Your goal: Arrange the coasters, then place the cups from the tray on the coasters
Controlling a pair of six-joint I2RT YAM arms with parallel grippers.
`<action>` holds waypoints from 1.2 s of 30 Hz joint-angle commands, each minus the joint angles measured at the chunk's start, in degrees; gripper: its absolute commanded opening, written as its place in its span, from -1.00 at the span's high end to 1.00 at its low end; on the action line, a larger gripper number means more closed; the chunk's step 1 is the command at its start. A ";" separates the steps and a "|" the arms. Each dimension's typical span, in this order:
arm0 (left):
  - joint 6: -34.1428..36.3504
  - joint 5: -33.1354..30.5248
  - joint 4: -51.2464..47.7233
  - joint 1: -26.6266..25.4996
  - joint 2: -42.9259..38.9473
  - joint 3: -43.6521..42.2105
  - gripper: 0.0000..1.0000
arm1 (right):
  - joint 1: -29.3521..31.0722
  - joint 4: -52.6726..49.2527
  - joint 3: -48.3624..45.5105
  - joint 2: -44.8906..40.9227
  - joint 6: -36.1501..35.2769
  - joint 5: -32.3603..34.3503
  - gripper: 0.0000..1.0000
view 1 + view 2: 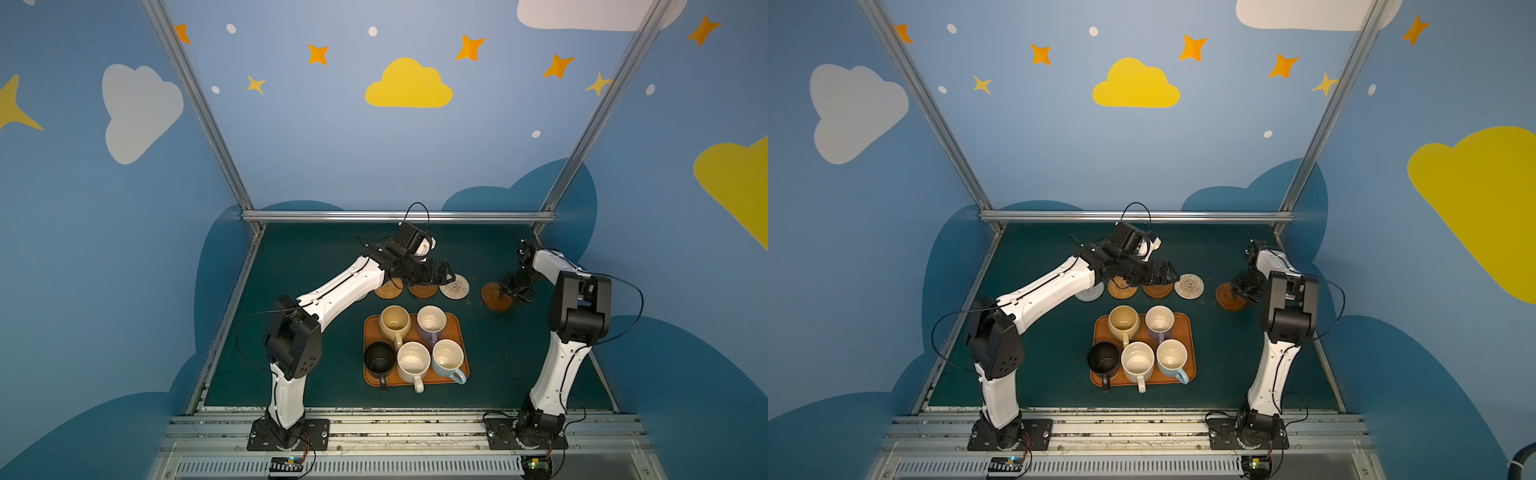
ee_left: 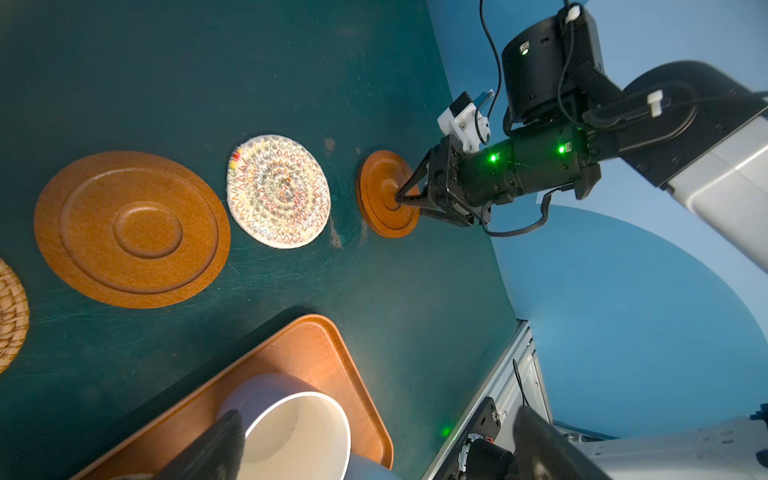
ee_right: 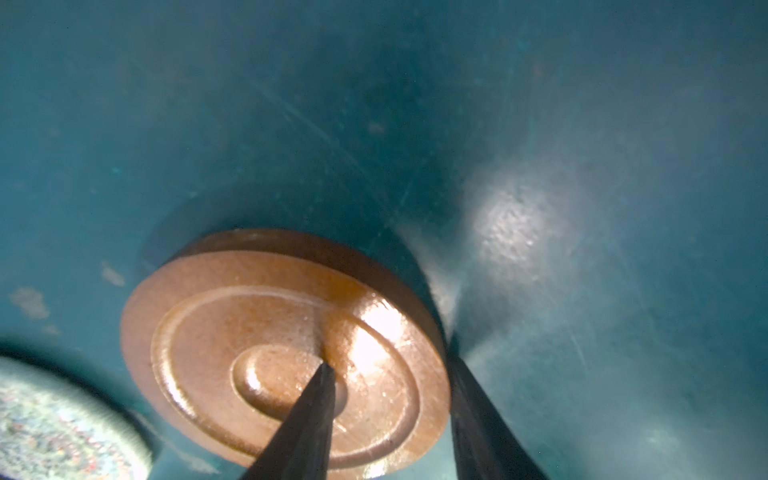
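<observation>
Four coasters lie in a row behind the tray (image 1: 371,323): grey-white woven (image 1: 1090,292), rattan (image 1: 388,288), brown wooden (image 1: 423,289), beige woven (image 1: 454,286). A second wooden coaster (image 1: 494,297) sits apart to the right. My right gripper (image 3: 388,357) is shut on it, with one fingertip (image 3: 324,374) in its centre dip and the other at its rim; its far edge looks slightly raised. On the tray stand the yellow (image 1: 395,321), lavender (image 1: 431,322), black (image 1: 379,358), cream (image 1: 413,360) and light blue (image 1: 448,358) cups. My left gripper (image 1: 446,272) hovers open over the row, holding nothing.
The metal frame rail (image 1: 395,216) runs along the back of the green mat, and painted walls close in both sides. The right arm's elbow (image 1: 579,307) rises beside the apart coaster. Another rail (image 1: 395,428) carrying both arm bases runs along the front.
</observation>
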 commanded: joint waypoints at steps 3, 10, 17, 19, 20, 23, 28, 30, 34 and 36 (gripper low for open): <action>0.74 0.10 -0.70 0.37 0.68 1.16 -0.99 | 2.07 -1.60 2.96 3.95 0.51 0.04 0.11; 0.31 0.41 0.46 0.34 0.32 0.38 -0.99 | 3.22 -2.30 5.92 5.53 -0.03 -0.92 0.11; 0.16 0.41 0.41 0.35 0.14 0.22 -0.99 | 3.62 -3.52 8.11 6.14 -0.31 -0.08 0.10; 0.15 0.41 0.53 0.33 0.11 0.13 -0.99 | 3.58 -4.24 8.63 6.22 -0.43 0.44 0.09; 0.09 0.40 0.63 0.35 0.09 0.12 -0.99 | 3.59 -4.09 8.47 5.87 -0.42 0.19 0.07; -0.04 0.33 0.30 0.31 0.07 0.30 -0.99 | 3.94 -3.84 8.44 4.48 -0.73 0.36 -0.03; 0.21 -0.53 0.05 0.40 -0.76 0.30 -0.99 | 4.32 -4.47 8.71 0.37 -1.48 1.08 -0.25; 0.61 -0.96 -0.56 0.52 -1.05 0.69 -0.99 | 4.42 -4.83 8.88 -0.99 -1.81 1.03 -0.38; 0.91 -1.70 -1.59 1.22 -2.06 0.74 -0.99 | 4.69 -6.26 8.46 -4.61 -2.10 2.56 -0.47; 1.34 -2.33 -2.48 1.40 -2.95 0.57 -0.99 | 4.66 -6.03 7.18 -7.20 -2.01 2.99 -0.53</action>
